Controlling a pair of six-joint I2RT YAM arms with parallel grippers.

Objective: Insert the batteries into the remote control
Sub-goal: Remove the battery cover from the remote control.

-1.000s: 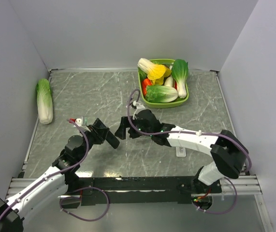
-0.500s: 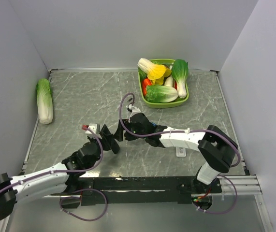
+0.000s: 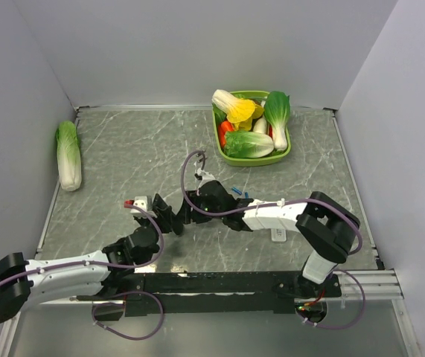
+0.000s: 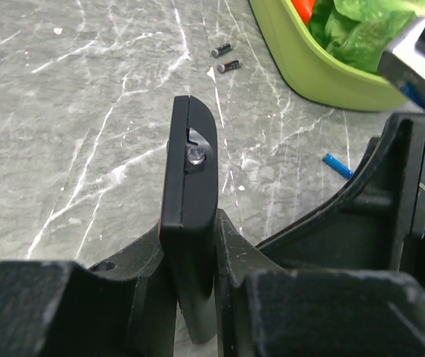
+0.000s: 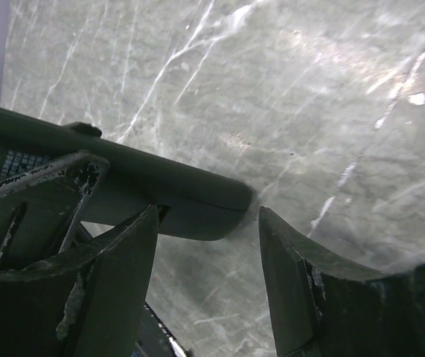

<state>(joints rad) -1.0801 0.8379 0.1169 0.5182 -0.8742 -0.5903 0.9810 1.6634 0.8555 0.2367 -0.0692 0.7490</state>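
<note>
My left gripper point(image 4: 190, 227) is shut on the black remote control point(image 4: 190, 167) and holds it edge-on above the table, its open battery slot near the far tip. In the top view the left gripper point(image 3: 167, 216) meets my right gripper point(image 3: 190, 206) at mid-table. The right gripper point(image 5: 208, 242) is open, with the remote's rounded end point(image 5: 186, 204) just in front of its left finger point(image 5: 115, 275). One blue battery point(image 4: 339, 165) lies on the table to the right of the remote; it also shows beside the right arm point(image 3: 240, 192). The second battery lies close to it.
A green basket point(image 3: 287, 152) of toy vegetables stands at the back right. A cabbage point(image 3: 68, 155) lies by the left wall. A white remote point(image 3: 277, 233) lies under the right forearm. Two tiny dark bits point(image 4: 225, 58) lie near the basket point(image 4: 301, 67).
The left arm has dropped slightly and still reaches forward with the remote. The right gripper has shifted left and nearer, closing on the remote's end.
</note>
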